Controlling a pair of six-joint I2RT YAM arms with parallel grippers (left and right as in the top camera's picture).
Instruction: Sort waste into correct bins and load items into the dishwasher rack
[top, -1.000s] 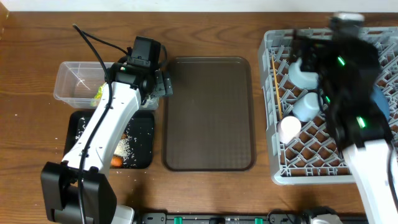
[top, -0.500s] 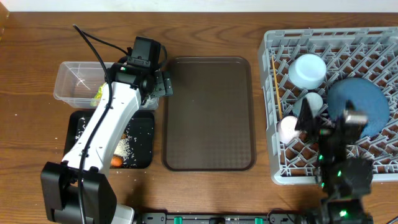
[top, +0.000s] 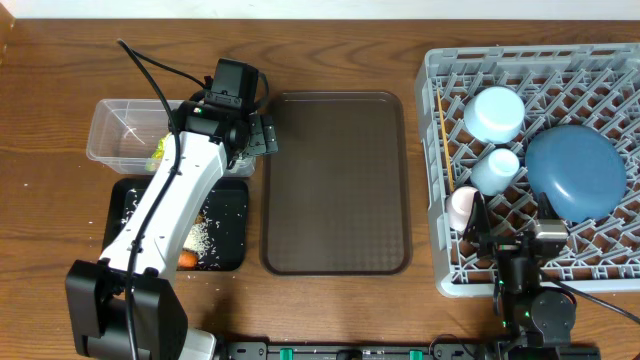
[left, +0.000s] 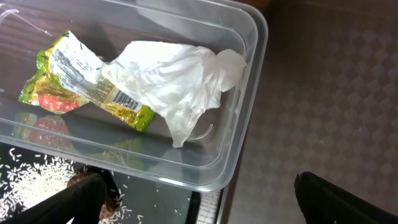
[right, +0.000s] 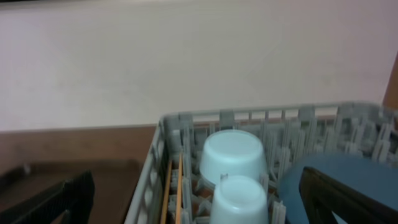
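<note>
The grey dishwasher rack (top: 441, 262) holds the light-blue bowl (top: 495, 112), light-blue cup (top: 495, 168), white-pink cup (top: 461, 207), dark-blue plate (top: 575, 170) and chopsticks (top: 445, 135). My right gripper (top: 512, 238) is open and empty at the rack's front edge; its view shows the bowl (right: 233, 152), cup (right: 239, 199), plate (right: 323, 177) and chopsticks (right: 175, 193). My left gripper (left: 199, 208) is open and empty over the clear tub's (left: 249, 74) corner. The tub holds a yellow-green wrapper (left: 78, 78) and white paper (left: 180, 81). The black tray (top: 230, 215) holds rice crumbs (top: 200, 237) and a carrot piece (top: 187, 260).
The brown serving tray (top: 335, 180) lies bare between the bins and the rack. The left arm stretches over the black tray and the tub (top: 120, 130). A brown lump (left: 81, 182) lies among rice by the left finger.
My right arm has pulled back from above the rack to the table's front edge, uncovering the dishes. The left arm has not moved.
</note>
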